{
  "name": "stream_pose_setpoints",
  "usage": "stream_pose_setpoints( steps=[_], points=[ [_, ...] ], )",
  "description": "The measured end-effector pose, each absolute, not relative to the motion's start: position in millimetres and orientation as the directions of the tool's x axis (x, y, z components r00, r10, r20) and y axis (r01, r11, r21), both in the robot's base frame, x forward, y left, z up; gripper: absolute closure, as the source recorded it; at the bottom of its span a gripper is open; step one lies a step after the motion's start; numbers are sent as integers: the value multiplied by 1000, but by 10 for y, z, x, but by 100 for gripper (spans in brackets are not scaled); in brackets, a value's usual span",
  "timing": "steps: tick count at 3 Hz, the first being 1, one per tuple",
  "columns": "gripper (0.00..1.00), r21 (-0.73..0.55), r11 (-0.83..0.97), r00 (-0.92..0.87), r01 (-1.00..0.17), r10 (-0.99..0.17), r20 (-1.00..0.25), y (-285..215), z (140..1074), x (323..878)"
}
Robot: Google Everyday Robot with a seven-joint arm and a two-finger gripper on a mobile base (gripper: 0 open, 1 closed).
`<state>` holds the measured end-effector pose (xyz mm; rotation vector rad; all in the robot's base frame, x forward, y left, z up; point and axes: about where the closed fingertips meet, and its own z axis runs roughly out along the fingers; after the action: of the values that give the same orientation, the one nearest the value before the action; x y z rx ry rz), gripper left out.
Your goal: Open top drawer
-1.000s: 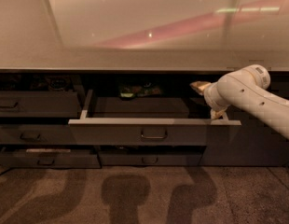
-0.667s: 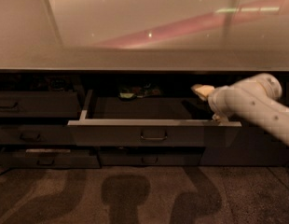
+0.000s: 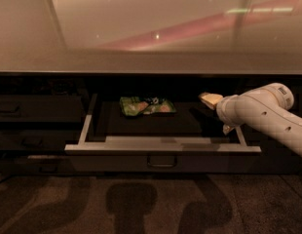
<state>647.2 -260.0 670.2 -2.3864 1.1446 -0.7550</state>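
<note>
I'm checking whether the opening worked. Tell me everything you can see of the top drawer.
The top drawer stands pulled well out beneath the counter. Its front is dark, with one central loop handle. The top edge and side walls look pale, and the floor looks dark. A green packet lies at the back. The end effector hangs over its right rear corner; whether it touches the drawer cannot be told.

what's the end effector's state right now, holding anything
end effector: above the right rear of the pulled-out top drawer; it is open and holding nothing.
</note>
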Motion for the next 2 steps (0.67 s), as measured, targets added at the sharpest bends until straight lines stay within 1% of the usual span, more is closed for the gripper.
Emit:
stream_pose_setpoints(
  steps=[1, 2],
  points=[
    [0, -580, -618, 581, -531, -763, 282, -2445, 6454, 6131],
    [0, -571, -630, 595, -526, -753, 283, -2489, 6283, 5911]
  ],
)
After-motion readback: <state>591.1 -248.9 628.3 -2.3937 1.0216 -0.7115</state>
